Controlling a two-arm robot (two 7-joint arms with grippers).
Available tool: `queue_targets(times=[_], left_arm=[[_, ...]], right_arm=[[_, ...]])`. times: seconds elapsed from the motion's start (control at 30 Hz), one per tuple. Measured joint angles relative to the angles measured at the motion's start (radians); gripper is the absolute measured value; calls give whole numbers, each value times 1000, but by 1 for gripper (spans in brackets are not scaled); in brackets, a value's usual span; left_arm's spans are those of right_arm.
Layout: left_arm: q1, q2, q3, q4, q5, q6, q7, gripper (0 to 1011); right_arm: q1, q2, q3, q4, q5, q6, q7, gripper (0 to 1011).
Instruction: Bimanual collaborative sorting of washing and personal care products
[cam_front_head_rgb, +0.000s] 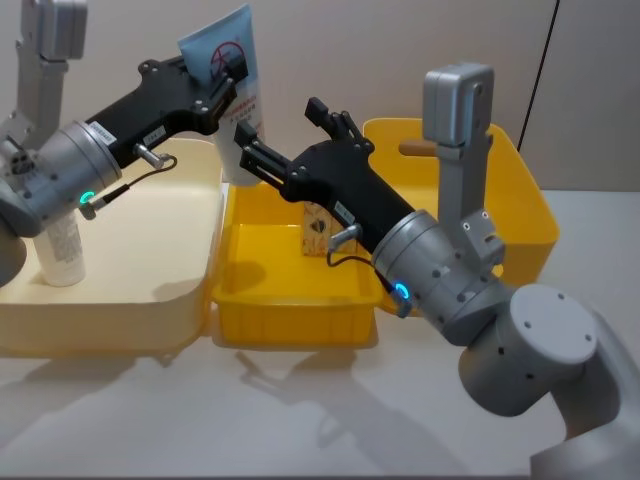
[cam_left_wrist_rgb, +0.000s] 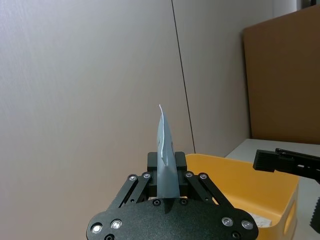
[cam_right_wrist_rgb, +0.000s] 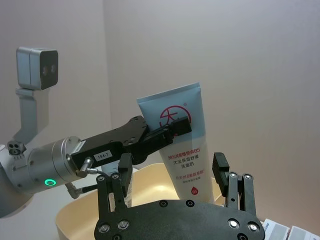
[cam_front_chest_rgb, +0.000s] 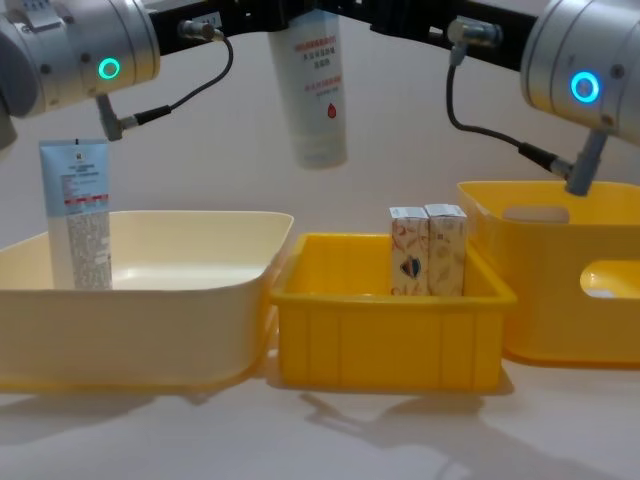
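My left gripper (cam_front_head_rgb: 228, 78) is shut on the light-blue flat end of a white squeeze tube (cam_front_head_rgb: 222, 45) with red print, which hangs cap-down (cam_front_chest_rgb: 315, 90) above the seam between the cream bin and the small yellow bin. My right gripper (cam_front_head_rgb: 282, 122) is open just right of the tube's lower body, its fingers (cam_right_wrist_rgb: 122, 175) spread either side of the tube (cam_right_wrist_rgb: 182, 145) and short of it. A second tube (cam_front_chest_rgb: 78, 215) stands upright in the cream bin (cam_front_chest_rgb: 150, 300). Two cream cartons (cam_front_chest_rgb: 408, 250) stand side by side in the small yellow bin (cam_front_chest_rgb: 385, 340).
A larger yellow bin (cam_front_chest_rgb: 570, 300) with a handle slot stands to the right, partly behind my right arm in the head view. The three bins sit in a row, touching. Bare table runs along the front, and a plain wall stands behind.
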Motion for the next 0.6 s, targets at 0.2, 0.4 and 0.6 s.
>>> queue_targets(times=[0.2,0.4,0.6], left_arm=[[-11,-12,17,18,27,-1,34,203],[-25,-30,34,34,66,0,78,203],[-32,-35,42,36,95,10,112,203]], right_arm=[[44,20,4,48,24,-6,54,1001],[113,39,-5,126,40,-11,117,1001],[188,59,-25,204,49,5,181,1001]])
